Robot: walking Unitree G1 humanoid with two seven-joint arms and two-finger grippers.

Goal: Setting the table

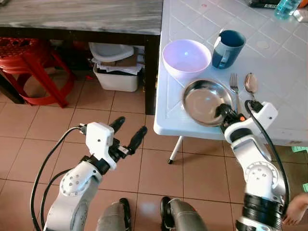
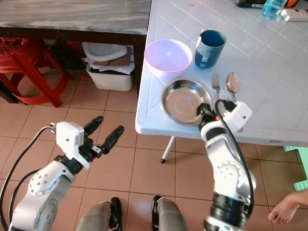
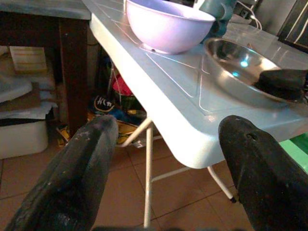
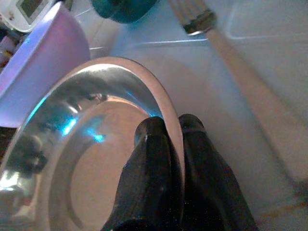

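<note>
Right hand (image 4: 174,126) pinches the steel plate (image 1: 204,100) rim at the worktop (image 1: 284,72) near edge; slide it level, clear of the fork (image 1: 234,85). Left hand (image 1: 127,134) hangs spread.

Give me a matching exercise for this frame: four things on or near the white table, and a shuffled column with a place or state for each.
Things:
1. steel plate
2. lilac bowl
3. blue mug
4. left tool

States:
A. open, over the floor beside the table
B. rim pinched by the right tool
C. behind the fork, handle toward the bowl
D. at the table's edge, just behind the plate

Pairs: 1-B, 2-D, 3-C, 4-A
</note>
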